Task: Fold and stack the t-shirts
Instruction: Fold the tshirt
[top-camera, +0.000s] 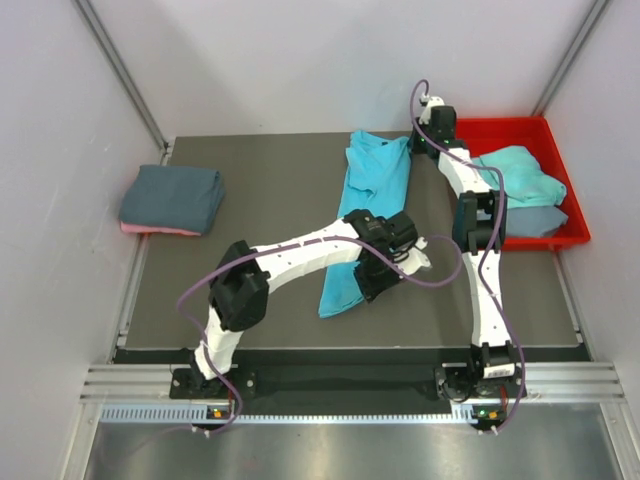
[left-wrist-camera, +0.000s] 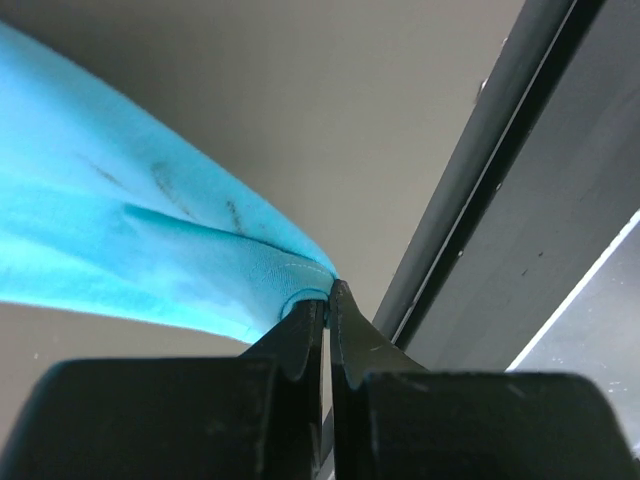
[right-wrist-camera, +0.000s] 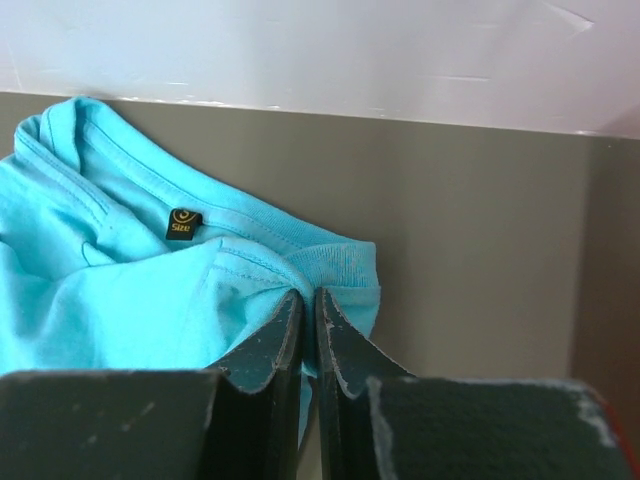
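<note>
So the turquoise shirt (top-camera: 375, 180) is lying as a long narrow strip down the middle of the table (top-camera: 260, 180), running from the far edge back toward the arms. Each arm has one end of it. The left gripper (left-wrist-camera: 327, 300) is pinched tight on the near end, and the wrist cam shows the cloth bunched into a point right between the fingertips, with the fabric fanning out to the left. The right gripper (right-wrist-camera: 309, 305) is at the far end, closed on the edge of the shirt just beside the neck hole, and you can see the little black size label (right-wrist-camera: 181, 224) inside the collar. Over at the left edge of the table there's a folded blue-grey shirt (top-camera: 172, 195) sitting on top of a pink shirt (top-camera: 150, 229), with only a sliver of pink showing underneath. The red bin (top-camera: 520, 128) on the far right has a crumpled teal shirt (top-camera: 520, 175) in it, lying on top of another blue-grey one (top-camera: 535, 222).
</note>
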